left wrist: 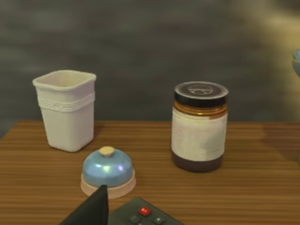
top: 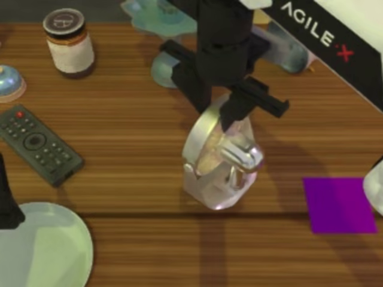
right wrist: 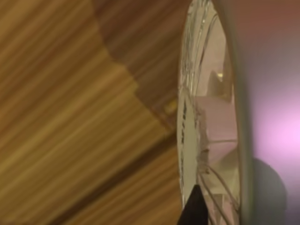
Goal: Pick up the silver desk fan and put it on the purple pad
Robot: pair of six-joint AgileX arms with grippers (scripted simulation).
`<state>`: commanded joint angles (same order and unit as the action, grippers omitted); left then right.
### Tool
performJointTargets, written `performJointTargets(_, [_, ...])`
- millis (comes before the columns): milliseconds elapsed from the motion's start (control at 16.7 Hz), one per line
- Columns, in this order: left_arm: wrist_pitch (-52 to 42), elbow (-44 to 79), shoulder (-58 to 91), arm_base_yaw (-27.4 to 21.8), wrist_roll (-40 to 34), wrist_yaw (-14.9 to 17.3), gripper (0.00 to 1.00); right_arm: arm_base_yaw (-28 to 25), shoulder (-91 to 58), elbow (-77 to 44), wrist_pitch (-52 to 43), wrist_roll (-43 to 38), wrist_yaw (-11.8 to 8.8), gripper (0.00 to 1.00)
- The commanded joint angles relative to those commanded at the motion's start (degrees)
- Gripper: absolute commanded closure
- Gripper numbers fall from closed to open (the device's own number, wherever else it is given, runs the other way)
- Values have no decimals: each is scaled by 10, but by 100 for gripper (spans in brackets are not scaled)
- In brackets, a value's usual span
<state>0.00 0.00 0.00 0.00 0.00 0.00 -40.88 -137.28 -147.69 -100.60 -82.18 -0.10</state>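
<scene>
The silver desk fan [top: 218, 161] is in the middle of the table, its chrome ring tilted and its motor knob pointing to the right. My right gripper [top: 230, 116] comes down from the far side and is shut on the top of the ring. In the right wrist view the ring and pale face [right wrist: 211, 117] fill the right side of the frame, with one dark fingertip [right wrist: 193, 208] against the face; the other finger is hidden. The purple pad [top: 339, 204] lies flat near the right edge, well to the right of the fan. My left arm [top: 6, 200] stays parked at the near left.
On the left are a black remote [top: 39, 143], a blue call bell [top: 9, 81], a dark-lidded jar [top: 69, 43] and a white cup [left wrist: 65, 110]. A pale round dish [top: 48, 251] is at the near left corner. Teal things [top: 164, 69] sit behind the fan.
</scene>
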Motion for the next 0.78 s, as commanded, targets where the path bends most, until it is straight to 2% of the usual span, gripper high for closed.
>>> performJointTargets(180, [0,0,0,0,0,0,0,9,19,35,-8,69,-13,100])
performJointTargets(360, [0,0,0,0,0,0,0,25,49,86,-18,193,-29,100])
performJointTargets(540, [0,0,0,0,0,0,0,47,92,151,-18,366,-44,100])
performJointTargets(780, [0,0,0,0,0,0,0,83,175,258,10,645,-58,100])
